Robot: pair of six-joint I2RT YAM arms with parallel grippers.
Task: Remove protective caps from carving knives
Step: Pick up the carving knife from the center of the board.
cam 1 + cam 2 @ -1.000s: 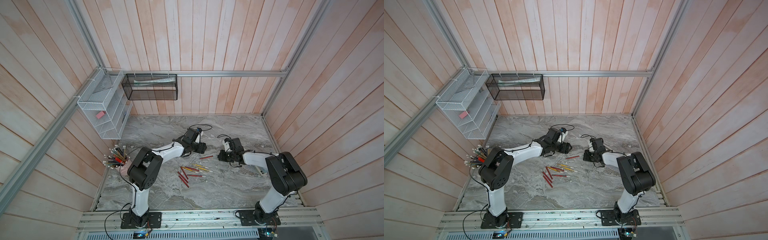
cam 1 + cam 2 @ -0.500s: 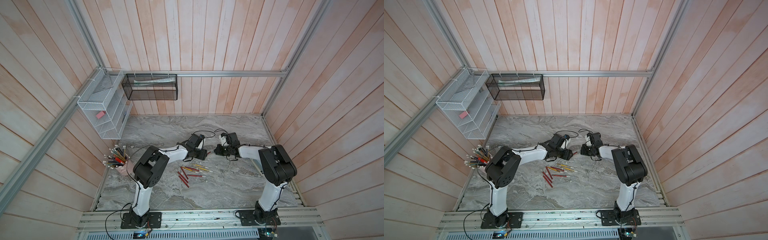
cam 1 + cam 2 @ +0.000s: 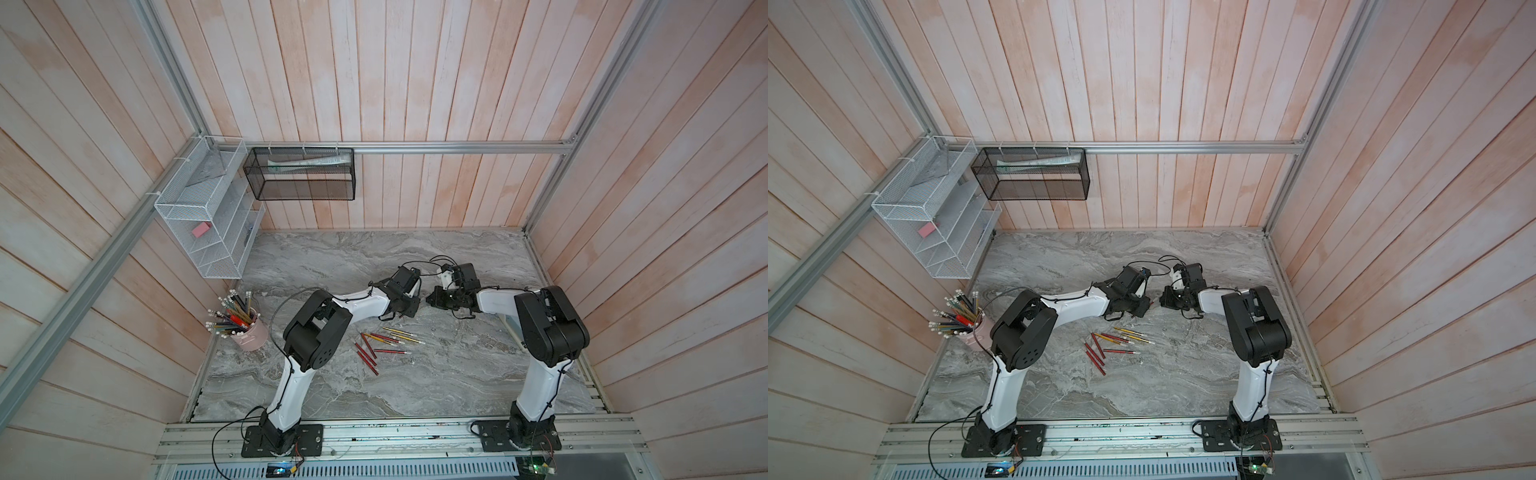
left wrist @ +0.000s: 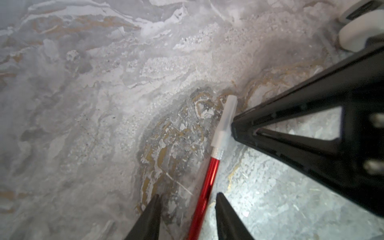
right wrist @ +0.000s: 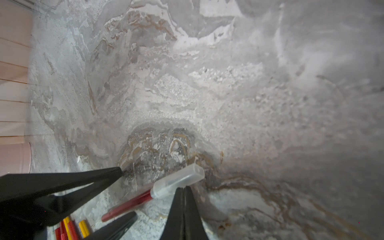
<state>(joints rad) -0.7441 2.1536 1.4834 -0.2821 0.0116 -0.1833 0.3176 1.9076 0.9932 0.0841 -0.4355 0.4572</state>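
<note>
A red-handled carving knife [image 4: 207, 176] lies on the marble table, its whitish protective cap [image 4: 225, 118] on the blade end. My left gripper [image 4: 188, 196] straddles the red handle, open, with a gap on each side. My right gripper [image 5: 182, 188] is shut, its joined tips pressing the side of the cap [image 5: 178, 179] without holding it. In both top views the two grippers [image 3: 415, 305] [image 3: 433, 300] meet nose to nose at mid-table. Several more red and yellow knives [image 3: 382, 345] [image 3: 1113, 343] lie loose in front of them.
A pink cup of pencils [image 3: 249, 332] stands at the table's left edge. A white wire rack [image 3: 203, 232] and a black mesh basket [image 3: 299, 178] hang on the walls at the back left. The left gripper's fingers [image 5: 83, 180] show close by in the right wrist view.
Both grippers have come together at the lone red knife. The left jaws have narrowed around its handle. The right gripper, still shut, has moved left onto the cap.
</note>
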